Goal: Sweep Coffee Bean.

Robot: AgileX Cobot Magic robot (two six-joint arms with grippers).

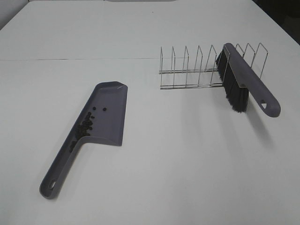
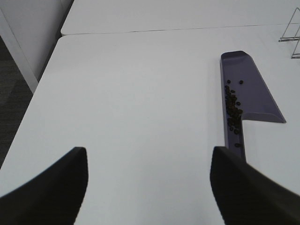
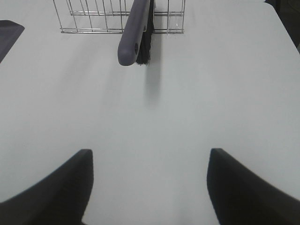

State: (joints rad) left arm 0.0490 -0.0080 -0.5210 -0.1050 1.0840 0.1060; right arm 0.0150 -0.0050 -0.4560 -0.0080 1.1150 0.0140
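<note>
White and bare, the surface point(image 1: 154, 164) fills all three views, with a thin seam across the upper part of the high view. In the left wrist view the left end effector point(image 2: 147, 183) shows only as two dark fingers point(image 2: 56, 183) at the lower corners of the frame, spread wide apart with nothing between them; their bases are cut off by the lower edge. Up and to the right of it, well apart, the coffee bean point(image 2: 233, 110) pile lies in the purple-grey dustpan point(image 2: 248, 89), strung along the pan's near wall and down onto the handle. In the high view the same beans point(image 1: 84, 129) sit at the left side of the dustpan point(image 1: 110, 112), left of centre.

The right end effector point(image 3: 150, 183) is likewise spread apart and empty, fingers cropped at the frame's bottom. Far above it in the frame, the brush point(image 3: 136, 33) leans in the wire rack point(image 3: 93, 21), bristles down; the rack's top is cut off. In the high view neither arm appears, and the brush point(image 1: 246, 82) rests across the rack point(image 1: 197, 68) at upper right.
</note>
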